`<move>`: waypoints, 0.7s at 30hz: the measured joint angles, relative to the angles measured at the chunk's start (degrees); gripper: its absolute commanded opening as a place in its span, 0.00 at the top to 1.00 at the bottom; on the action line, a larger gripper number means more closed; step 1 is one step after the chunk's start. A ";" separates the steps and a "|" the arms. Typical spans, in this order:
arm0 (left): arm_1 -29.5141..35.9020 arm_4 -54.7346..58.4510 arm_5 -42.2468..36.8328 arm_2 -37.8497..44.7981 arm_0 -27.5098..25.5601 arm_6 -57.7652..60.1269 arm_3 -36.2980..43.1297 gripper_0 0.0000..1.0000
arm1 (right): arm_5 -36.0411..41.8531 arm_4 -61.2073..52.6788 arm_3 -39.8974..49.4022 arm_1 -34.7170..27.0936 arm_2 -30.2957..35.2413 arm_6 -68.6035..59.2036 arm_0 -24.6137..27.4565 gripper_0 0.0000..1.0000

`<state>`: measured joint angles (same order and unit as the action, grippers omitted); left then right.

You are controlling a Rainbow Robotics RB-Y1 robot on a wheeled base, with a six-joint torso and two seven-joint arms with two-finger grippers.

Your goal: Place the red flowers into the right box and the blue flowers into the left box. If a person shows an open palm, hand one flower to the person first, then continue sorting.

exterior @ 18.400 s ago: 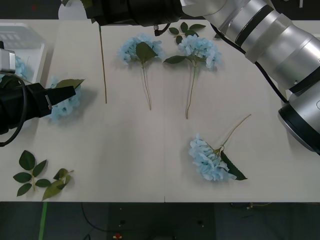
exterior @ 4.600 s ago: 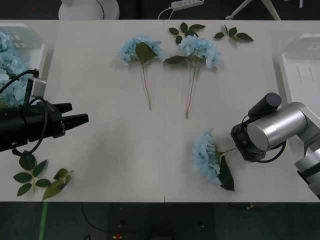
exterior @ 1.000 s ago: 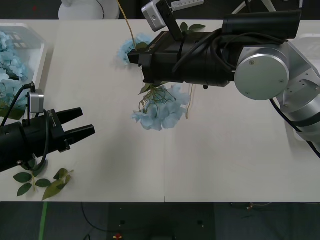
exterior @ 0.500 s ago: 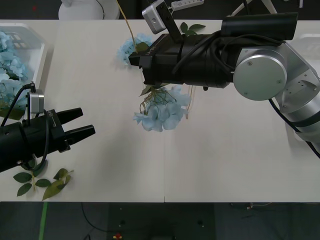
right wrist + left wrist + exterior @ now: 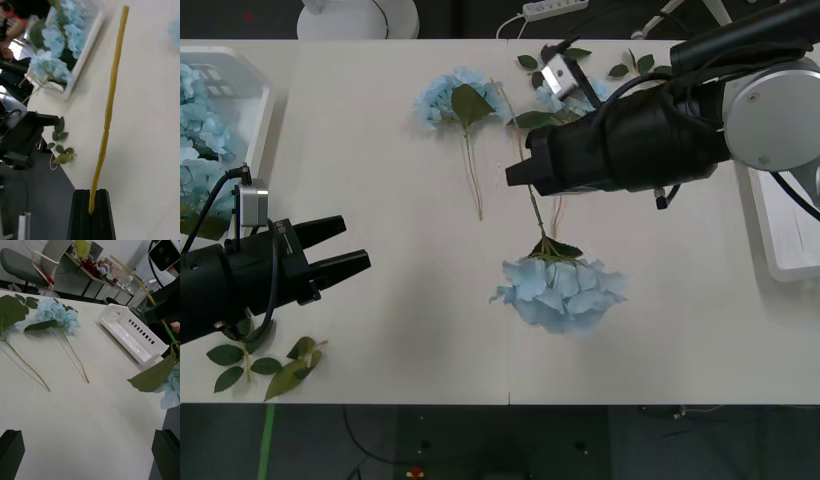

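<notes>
Your right gripper [image 5: 91, 210] clamped on a blue flower's stalk [image 5: 109, 108], its head [image 5: 561, 291] hanging near table centre, left gripper [image 5: 332, 250] at 9 o'clock with fingers spread and empty, left box [image 5: 262, 100] cut off at 10 o'clock, right box [image 5: 770, 215] partly hidden behind your arm at 3 o'clock.

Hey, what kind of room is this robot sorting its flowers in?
Probably an office or lab workspace: a grey swivel chair and a cluttered desk stand behind the pale worktable, and a white power strip lies on the floor.
</notes>
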<state>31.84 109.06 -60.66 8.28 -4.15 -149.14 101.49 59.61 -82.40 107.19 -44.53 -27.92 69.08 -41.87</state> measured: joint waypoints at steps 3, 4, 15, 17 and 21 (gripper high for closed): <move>-0.01 0.00 0.01 0.00 0.00 0.00 -0.01 0.00 | 3.67 0.17 0.00 -1.94 0.22 -12.52 0.00 1.00; -0.01 -0.01 0.03 0.00 0.01 0.00 -0.01 0.00 | 4.98 0.43 0.00 -2.65 0.25 -16.10 0.00 1.00; -0.57 -1.87 0.90 -0.29 7.20 0.00 -7.46 0.00 | 13.47 11.95 -2.10 -8.66 0.25 -29.47 0.17 1.00; -0.64 -1.89 2.64 -1.08 9.47 0.00 -9.83 0.00 | 14.54 14.92 -3.92 -8.67 0.25 -29.74 0.52 1.00; -0.64 -1.92 6.74 -3.98 13.54 -0.01 -13.71 0.00 | 14.88 18.50 -7.06 -8.67 0.23 -29.74 2.20 1.00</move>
<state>31.20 107.13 -53.92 4.30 9.39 -149.15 87.78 74.49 -63.90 100.13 -53.20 -27.69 39.34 -39.67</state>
